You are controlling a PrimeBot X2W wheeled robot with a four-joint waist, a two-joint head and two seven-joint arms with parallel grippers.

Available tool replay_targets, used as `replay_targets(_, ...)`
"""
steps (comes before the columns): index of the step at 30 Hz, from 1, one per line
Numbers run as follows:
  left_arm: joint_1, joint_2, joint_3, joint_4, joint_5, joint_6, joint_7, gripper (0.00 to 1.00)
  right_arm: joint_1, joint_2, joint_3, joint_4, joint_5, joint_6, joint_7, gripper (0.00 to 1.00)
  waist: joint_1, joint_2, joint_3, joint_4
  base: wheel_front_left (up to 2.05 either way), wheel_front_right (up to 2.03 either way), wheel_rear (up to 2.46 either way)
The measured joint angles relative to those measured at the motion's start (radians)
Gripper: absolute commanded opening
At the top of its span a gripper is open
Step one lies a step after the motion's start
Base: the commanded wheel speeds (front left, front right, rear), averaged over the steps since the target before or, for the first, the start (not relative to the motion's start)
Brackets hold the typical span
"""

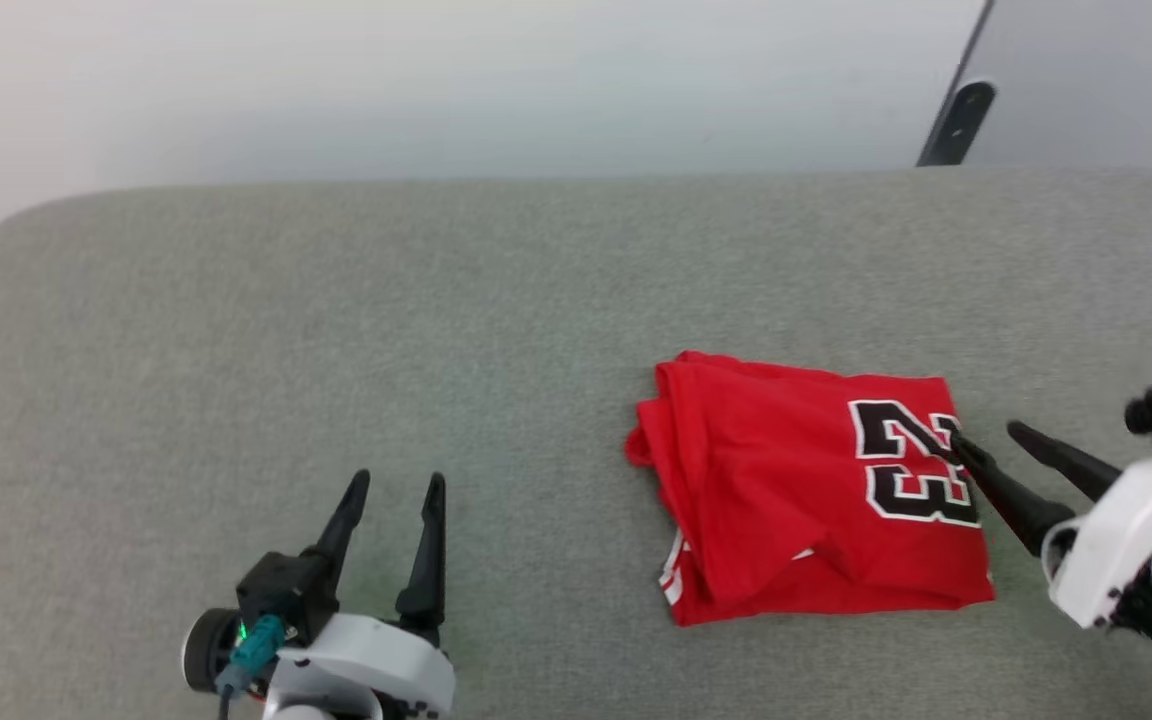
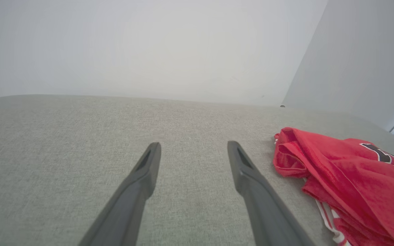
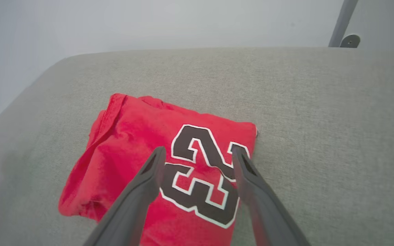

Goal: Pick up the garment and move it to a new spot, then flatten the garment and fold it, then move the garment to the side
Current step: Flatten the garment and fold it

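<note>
1. The shirt (image 1: 806,500) is folded into a rough rectangle. Its long axis runs from your right gripper (image 1: 986,436) across toward the left gripper (image 1: 398,482). The end with the number is nearest the right gripper's fingertips, and the bunched, rounded end faces the left gripper's side.
2. The number lies sideways to you. The 2 is on the far side of the right gripper's fingers and the 3 on the near side.
3. By count there is one shirt, one grey cushion (image 1: 336,300) under it, two grippers with two dark fingers each, and two digits showing.
4. The shirt is bright red soft cloth. The black "23" (image 3: 200,177) is outlined in white. A bit of red-and-white striped trim (image 1: 674,578) peeks out at the near corner on the bunched end. Loose layered folds show along that end, while the top face is fairly flat.
5. The right gripper's fingers stand apart with no cloth pinched between them. In the right wrist view they reach out over the number. In the head view one fingertip overlaps the shirt's edge at the digits, and you cannot tell whether it touches.
6. The left gripper's fingers are spread wide over bare cushion and hold nothing. The shirt lies well off to that gripper's right, apart from it.
</note>
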Motion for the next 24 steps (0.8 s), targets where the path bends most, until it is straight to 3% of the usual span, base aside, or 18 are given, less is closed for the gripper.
replay_targets(14,0.079,0.038,0.039,0.041,-0.006,-0.012,0.000,1.00,0.184,0.055,-0.134,0.071,-0.127,0.000,-0.288,1.00,0.0000,0.0000,-0.097,-0.070,0.00,0.00,0.00)
replay_targets(24,0.229,0.039,0.080,-0.083,0.005,0.036,0.000,1.00,0.330,0.120,-0.284,-0.023,-0.226,0.000,-0.305,1.00,0.0000,0.0000,-0.138,-0.073,0.00,0.00,0.00)
